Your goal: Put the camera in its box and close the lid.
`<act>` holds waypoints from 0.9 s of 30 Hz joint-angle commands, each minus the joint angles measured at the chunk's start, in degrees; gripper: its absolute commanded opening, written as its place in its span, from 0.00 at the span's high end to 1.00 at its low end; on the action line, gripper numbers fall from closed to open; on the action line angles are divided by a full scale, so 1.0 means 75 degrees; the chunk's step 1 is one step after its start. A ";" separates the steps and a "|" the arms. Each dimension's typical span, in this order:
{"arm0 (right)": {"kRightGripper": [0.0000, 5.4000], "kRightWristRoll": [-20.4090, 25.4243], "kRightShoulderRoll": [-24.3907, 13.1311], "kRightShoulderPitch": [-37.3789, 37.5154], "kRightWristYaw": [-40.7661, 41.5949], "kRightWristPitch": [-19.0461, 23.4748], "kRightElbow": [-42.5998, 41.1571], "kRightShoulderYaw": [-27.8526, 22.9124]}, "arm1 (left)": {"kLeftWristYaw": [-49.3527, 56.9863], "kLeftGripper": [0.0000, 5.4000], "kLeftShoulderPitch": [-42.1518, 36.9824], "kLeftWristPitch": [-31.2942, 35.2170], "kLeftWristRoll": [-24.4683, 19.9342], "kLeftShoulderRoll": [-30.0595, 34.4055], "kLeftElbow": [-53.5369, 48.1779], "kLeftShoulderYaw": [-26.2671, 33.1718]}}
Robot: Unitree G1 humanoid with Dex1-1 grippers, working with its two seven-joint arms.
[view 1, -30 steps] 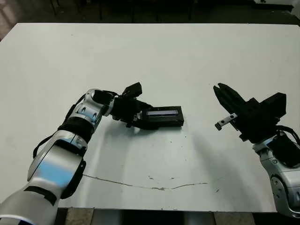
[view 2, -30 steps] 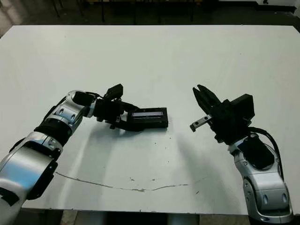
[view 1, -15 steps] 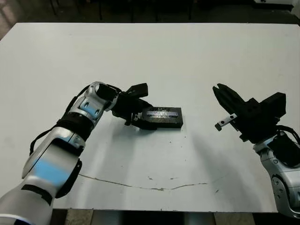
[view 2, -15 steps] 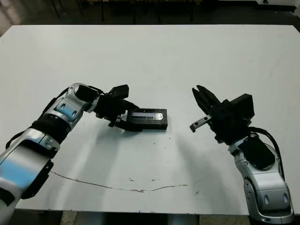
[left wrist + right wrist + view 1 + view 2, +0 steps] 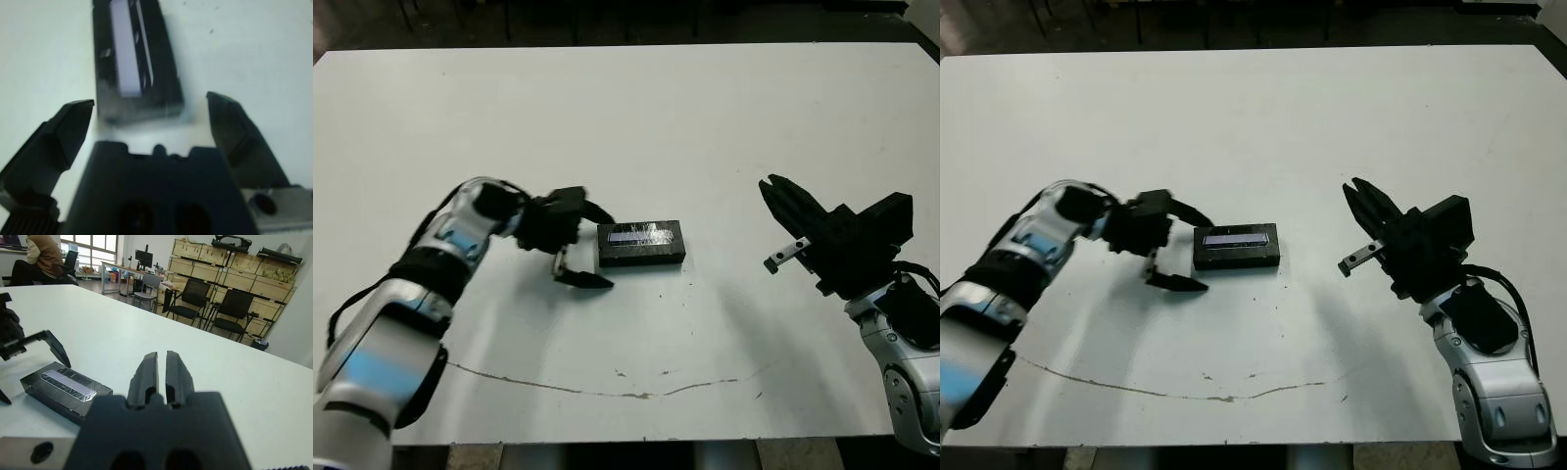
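The lid (image 5: 641, 235), silvery stripe up, is seen seated on the box (image 5: 642, 257) around the middle of the table (image 5: 636, 117), nearer the front edge than the far one; the camera is not visible and is presumed shut inside, so the task is judged essentially done. The left gripper (image 5: 576, 262) is spread wide with nothing held, just beside the box's left end and apart from it, while the right gripper (image 5: 777, 201) is nearly closed on nothing, well apart toward the right edge. A white tabletop with a thin crack line (image 5: 607, 384) near the front edge is noted, and chairs (image 5: 195, 296), stacked wooden crates (image 5: 234, 271) and a seated person (image 5: 36, 259) are seen beyond it.
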 commanded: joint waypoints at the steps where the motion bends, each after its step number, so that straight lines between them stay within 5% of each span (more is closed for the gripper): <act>1: 1.00 -0.0063 -0.0109 0.0169 0.0021 0.0032 -0.0047 -0.0017 | 0.0294 0.00 0.1206 -0.0123 0.1064 0.0663 0.0882 -0.0450; 10: 1.00 -0.0037 -0.0113 0.0236 -0.0017 0.0197 -0.0219 0.0004 | 0.1186 0.00 0.1707 0.0044 0.0424 0.1677 0.0834 0.0552; 15: 1.00 -0.0044 -0.0021 0.0254 -0.0067 0.0126 -0.0208 0.0066 | 0.2387 0.00 0.2752 0.1501 -0.0867 0.1828 -0.1626 0.2025; 20: 1.00 0.0016 0.0043 0.0241 -0.0093 0.0143 -0.0134 0.0070 | 0.5379 0.08 0.4262 0.2799 -0.1833 0.0411 -0.6285 0.3303; 27: 1.00 -0.0088 0.0184 0.0252 -0.0300 0.0233 -0.0079 0.0080 | 0.8031 0.32 0.4383 0.4559 -0.1870 -0.1681 -0.9491 0.2566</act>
